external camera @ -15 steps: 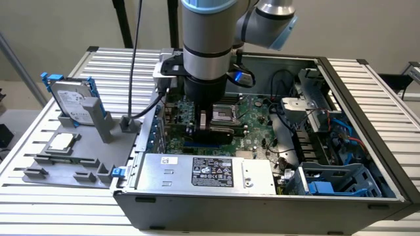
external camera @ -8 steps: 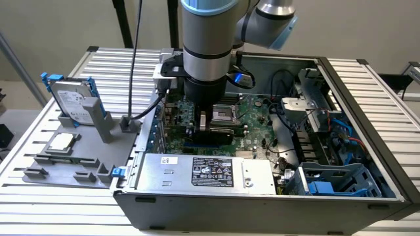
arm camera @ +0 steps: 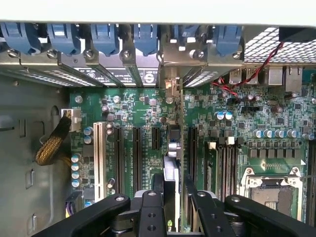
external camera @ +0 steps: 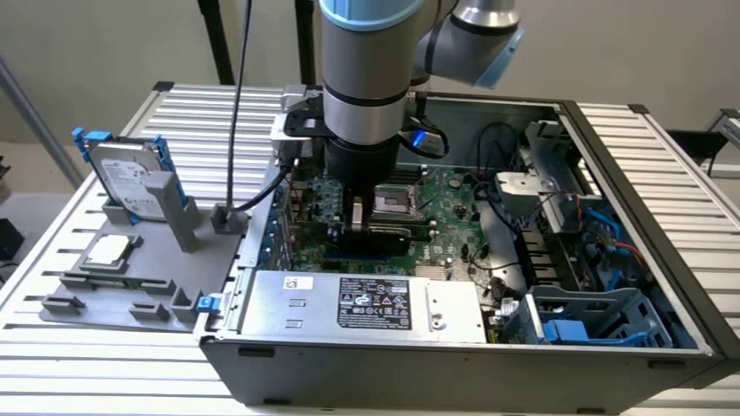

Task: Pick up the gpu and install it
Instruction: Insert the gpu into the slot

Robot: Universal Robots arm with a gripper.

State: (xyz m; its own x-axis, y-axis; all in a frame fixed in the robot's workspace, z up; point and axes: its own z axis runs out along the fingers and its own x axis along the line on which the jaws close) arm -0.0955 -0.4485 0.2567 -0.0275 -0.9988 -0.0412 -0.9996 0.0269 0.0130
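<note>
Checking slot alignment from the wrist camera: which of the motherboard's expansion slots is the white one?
The long white slot, outermost in the row, beside the braided cable. The other slots are black, and the gpu in the gripper stands among those.

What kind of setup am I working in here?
Likely a lab bench for PC assembly trials: an open computer case lies on a slatted aluminium table, beside a grey fixture tray holding a hard drive. The tool holds the gpu over the motherboard.

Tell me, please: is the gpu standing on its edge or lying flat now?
On its edge. In the wrist view the gpu appears as a thin upright strip, gripped by the gripper above the motherboard slots.
</note>
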